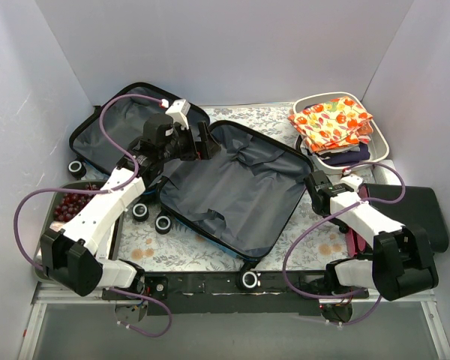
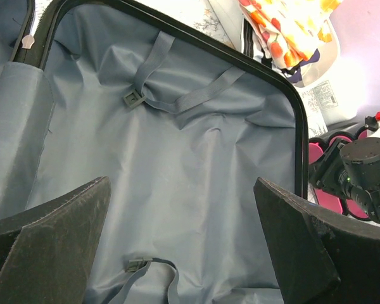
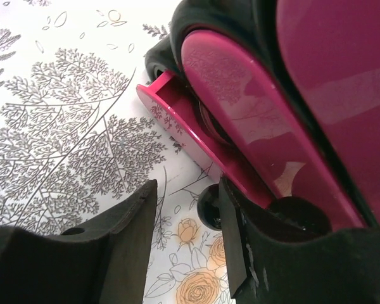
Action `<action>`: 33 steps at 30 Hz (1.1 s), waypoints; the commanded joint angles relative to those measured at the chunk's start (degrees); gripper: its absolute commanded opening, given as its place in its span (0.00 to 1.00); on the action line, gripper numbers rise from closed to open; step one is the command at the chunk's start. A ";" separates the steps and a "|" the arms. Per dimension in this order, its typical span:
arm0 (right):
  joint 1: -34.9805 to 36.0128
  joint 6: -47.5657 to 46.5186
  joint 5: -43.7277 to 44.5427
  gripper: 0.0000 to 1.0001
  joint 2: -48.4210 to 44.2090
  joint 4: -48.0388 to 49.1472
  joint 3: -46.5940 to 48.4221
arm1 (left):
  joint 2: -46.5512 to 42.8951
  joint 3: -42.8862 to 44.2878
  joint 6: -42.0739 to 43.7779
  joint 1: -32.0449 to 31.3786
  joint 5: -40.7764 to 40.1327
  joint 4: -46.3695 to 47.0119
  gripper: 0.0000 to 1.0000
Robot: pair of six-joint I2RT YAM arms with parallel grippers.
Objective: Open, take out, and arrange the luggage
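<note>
Under my left gripper (image 2: 182,183) lies the dark grey lining of the luggage (image 1: 232,187). Its fingers (image 2: 63,221) are spread wide and hold nothing. Beyond and to its right, a printed label (image 2: 322,95) on the white tub (image 1: 382,142) is the only writing I can find, and it is too small to read.

The tablecloth (image 3: 63,114) is white, with grey trees and orange roses. Plain pale walls (image 1: 225,45) close in three sides.

The blue fish-print case lies opened flat, lining up. Its two halves sit side by side on a line from far left to near right. The wheeled ends point toward the arm bases.

My right gripper (image 3: 187,190) is low over the cloth, off the case's right edge. Its fingers are parted by a narrow gap, with nothing between them. A magenta hard-shell piece (image 3: 316,95) with black trim sits just beside it.
</note>
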 commanded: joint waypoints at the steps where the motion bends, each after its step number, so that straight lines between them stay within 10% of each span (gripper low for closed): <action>1: -0.93 0.78 5.34 0.52 0.96 -2.45 1.57 | 0.19 3.34 0.49 -0.28 -0.67 -2.44 0.98; 10: -0.93 -3.16 2.55 0.59 -1.22 0.34 2.54 | -1.65 3.70 0.67 -0.28 -1.63 -5.52 0.98; 14: -0.40 -15.54 -12.88 0.66 -5.53 9.74 2.63 | -3.94 1.77 0.49 -0.28 -3.83 -5.43 0.98; 18: 0.57 -25.30 -27.24 0.92 -11.32 16.61 3.15 | -5.69 0.62 -0.30 -0.28 -5.32 -5.61 0.98; 23: 0.57 -27.60 -39.46 0.95 -13.88 19.34 8.76 | -7.01 0.71 -1.53 -0.28 -9.45 -7.45 0.98; 33: 0.48 -32.09 -32.82 0.98 -16.25 19.70 20.72 | -9.21 0.01 -4.87 -0.28 -20.09 -13.69 0.98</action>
